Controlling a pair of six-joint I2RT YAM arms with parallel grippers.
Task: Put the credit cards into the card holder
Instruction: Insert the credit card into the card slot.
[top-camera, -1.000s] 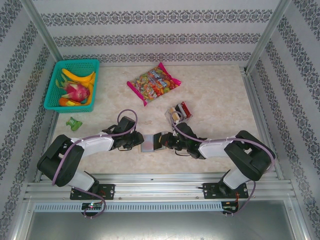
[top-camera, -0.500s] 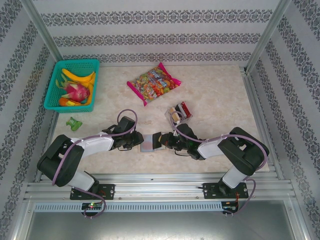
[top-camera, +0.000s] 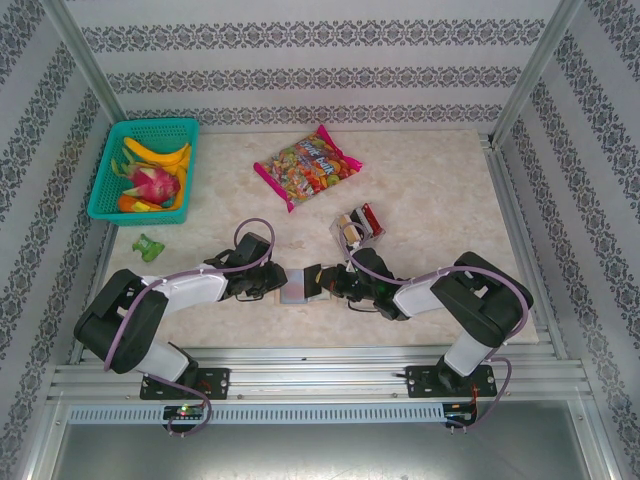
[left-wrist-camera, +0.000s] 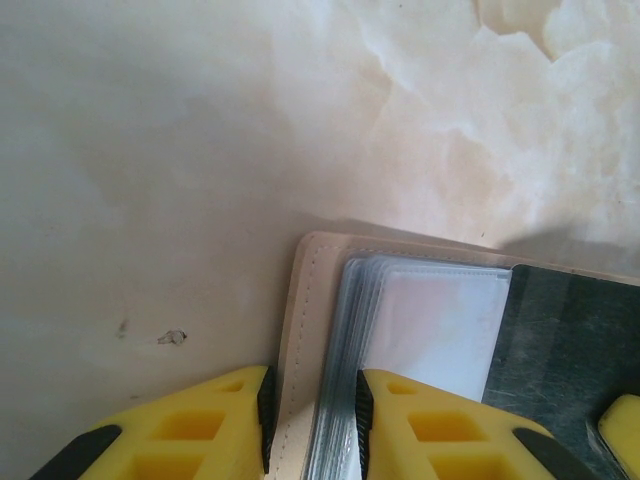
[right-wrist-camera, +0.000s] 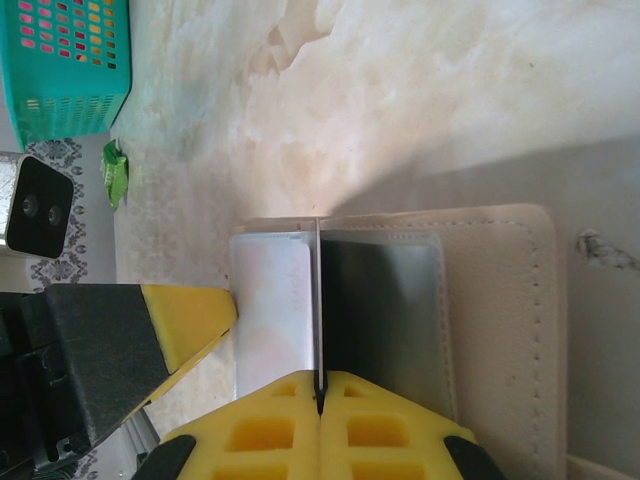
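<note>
The tan card holder (top-camera: 293, 287) lies open on the table between the two arms. My left gripper (left-wrist-camera: 311, 410) is shut on its stitched tan cover (left-wrist-camera: 298, 330) and the stack of clear sleeves (left-wrist-camera: 430, 320). My right gripper (right-wrist-camera: 319, 395) is shut on a thin dark card (right-wrist-camera: 318, 300), seen edge-on and standing upright over the holder's sleeves. The same dark card (left-wrist-camera: 570, 340) shows at the right of the left wrist view. Both grippers meet at the holder, the left gripper (top-camera: 275, 283) and the right gripper (top-camera: 322, 283). More cards stand in a clear rack (top-camera: 357, 226).
A colourful candy bag (top-camera: 306, 165) lies further back at centre. A teal basket (top-camera: 145, 170) of fruit stands at the back left, with a small green object (top-camera: 148, 246) in front of it. Patterned walls enclose the table.
The right arm's elbow has swung inward to the left and its gripper has edged slightly left toward the holder with the card. The left arm has stayed still.
</note>
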